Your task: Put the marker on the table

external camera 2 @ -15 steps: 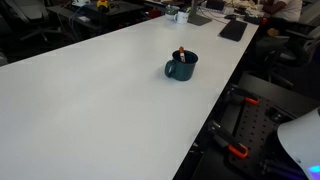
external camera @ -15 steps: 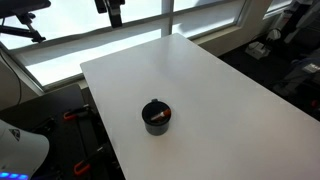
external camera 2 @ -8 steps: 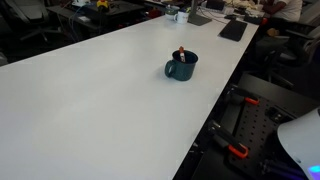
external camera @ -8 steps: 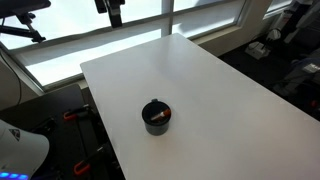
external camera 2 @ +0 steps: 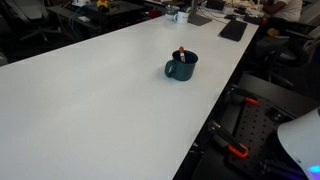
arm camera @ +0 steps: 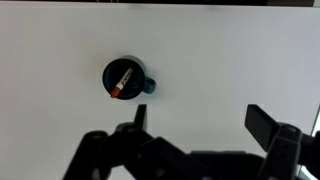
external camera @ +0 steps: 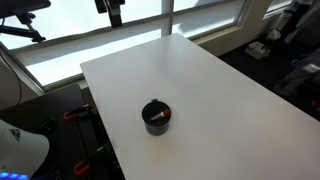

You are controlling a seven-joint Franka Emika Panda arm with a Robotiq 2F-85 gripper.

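Note:
The reddish-orange marker (arm camera: 123,84) lies slanted inside the small dark cup (arm camera: 124,79), which stands on the white table (arm camera: 220,60). In both exterior views the cup (external camera: 155,116) (external camera 2: 181,68) sits near one long table edge, and the marker's tip (external camera 2: 181,53) pokes above its rim. My gripper (arm camera: 203,122) is open and empty. It hangs high above the table, with the cup up and to the left of its fingers in the wrist view. In an exterior view the gripper (external camera: 113,10) shows only at the top edge.
A dark flat keyboard-like item (external camera 2: 233,30) and small objects lie at the far end of the table (external camera 2: 90,90). Windows run behind the table (external camera: 200,80). Dark equipment with red clamps (external camera: 72,115) stands on the floor beside the table edge.

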